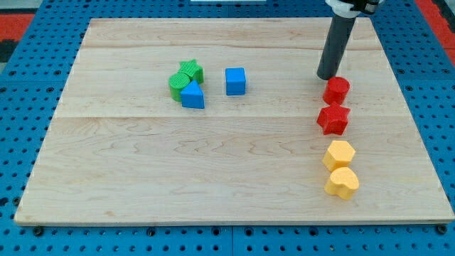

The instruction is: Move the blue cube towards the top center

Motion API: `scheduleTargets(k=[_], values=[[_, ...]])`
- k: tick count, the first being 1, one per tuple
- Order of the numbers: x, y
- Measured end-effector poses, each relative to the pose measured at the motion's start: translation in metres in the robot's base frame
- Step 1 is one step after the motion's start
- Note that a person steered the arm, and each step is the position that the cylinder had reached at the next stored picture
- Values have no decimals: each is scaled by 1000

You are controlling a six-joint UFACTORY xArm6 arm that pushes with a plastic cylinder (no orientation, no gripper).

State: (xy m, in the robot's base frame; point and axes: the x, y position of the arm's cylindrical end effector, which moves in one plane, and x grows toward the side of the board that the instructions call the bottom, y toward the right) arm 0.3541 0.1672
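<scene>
The blue cube (pixel 235 81) sits on the wooden board (pixel 142 171), a little left of centre in the upper half. My tip (pixel 328 77) rests on the board at the view's right, well to the right of the blue cube and just above and left of a red round block (pixel 337 90). The tip touches no block that I can make out.
A blue triangular block (pixel 193 95) lies left of the cube, against two green blocks (pixel 182 78). Down the right side stand a red star block (pixel 333 119), a yellow hexagonal block (pixel 339 154) and a yellow heart-shaped block (pixel 343 183).
</scene>
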Motion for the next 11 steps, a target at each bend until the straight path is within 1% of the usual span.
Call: scheduleTargets(k=[2,3,4,5,6,7,9,10,11], values=[[-7,-83],[-14,-82],[10,-119],[47,-163],[44,-212],[7,-230],[-46,-193],[-50,-196],[-48,-231]])
